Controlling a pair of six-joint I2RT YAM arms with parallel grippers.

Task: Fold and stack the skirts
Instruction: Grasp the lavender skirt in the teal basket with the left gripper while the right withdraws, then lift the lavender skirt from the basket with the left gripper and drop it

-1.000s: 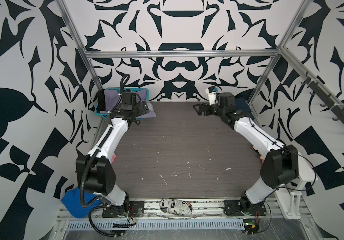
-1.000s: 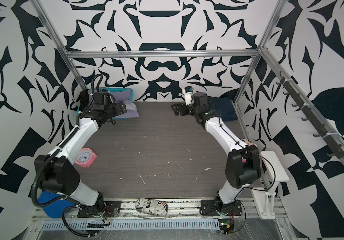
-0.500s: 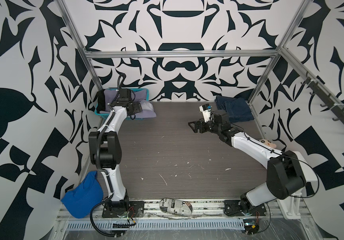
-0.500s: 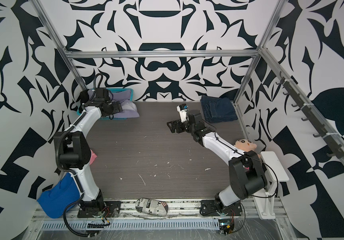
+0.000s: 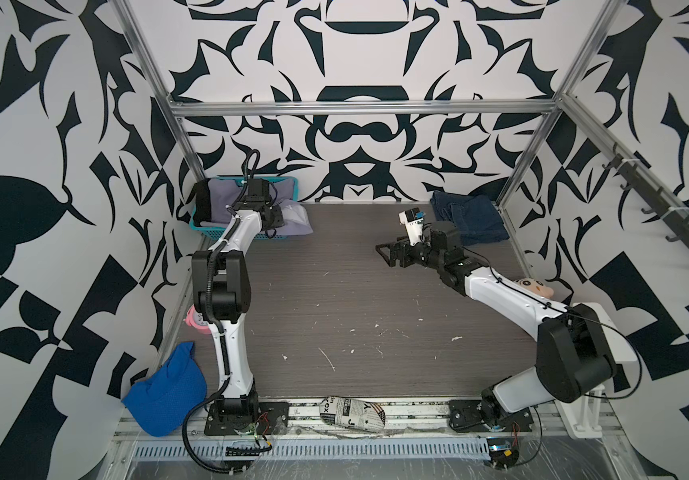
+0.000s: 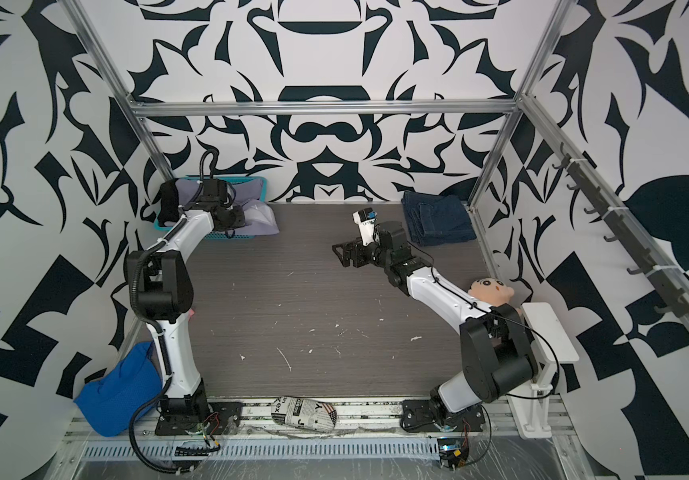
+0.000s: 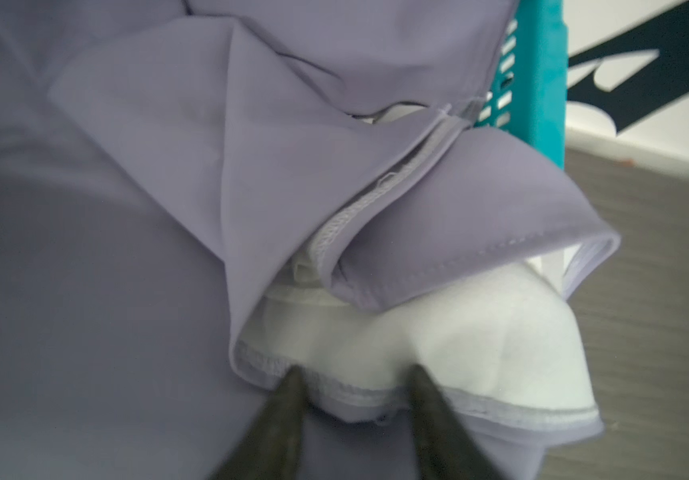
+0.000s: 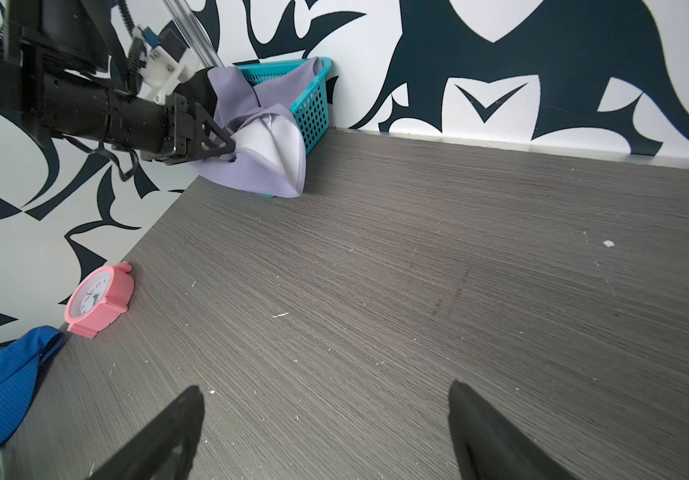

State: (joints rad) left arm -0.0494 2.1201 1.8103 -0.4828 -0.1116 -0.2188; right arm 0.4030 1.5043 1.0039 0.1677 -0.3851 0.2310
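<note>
The pale lavender skirt (image 5: 295,218) (image 6: 261,218) spills out of a teal basket (image 5: 282,180) at the back left, its white lining showing in the left wrist view (image 7: 459,332). My left gripper (image 5: 273,217) (image 7: 355,374) is partly open at its hem, not yet pinching it. A black skirt (image 5: 201,203) lies in the basket's left end. The dark blue denim skirt (image 5: 469,220) (image 6: 436,220) lies folded at the back right. My right gripper (image 5: 386,254) (image 8: 326,399) hovers open over the bare table, left of the denim.
A pink alarm clock (image 8: 99,297) stands by the left wall. A bright blue mesh cloth (image 5: 168,390) lies at the front left, and a newspaper-print bundle (image 5: 353,411) lies on the front rail. A doll's head (image 5: 536,286) and a white shelf (image 6: 548,332) are at the right.
My left gripper has reached the lavender skirt's hem at the basket. My right arm has drawn back from the back right corner toward the middle, uncovering the denim skirt.
</note>
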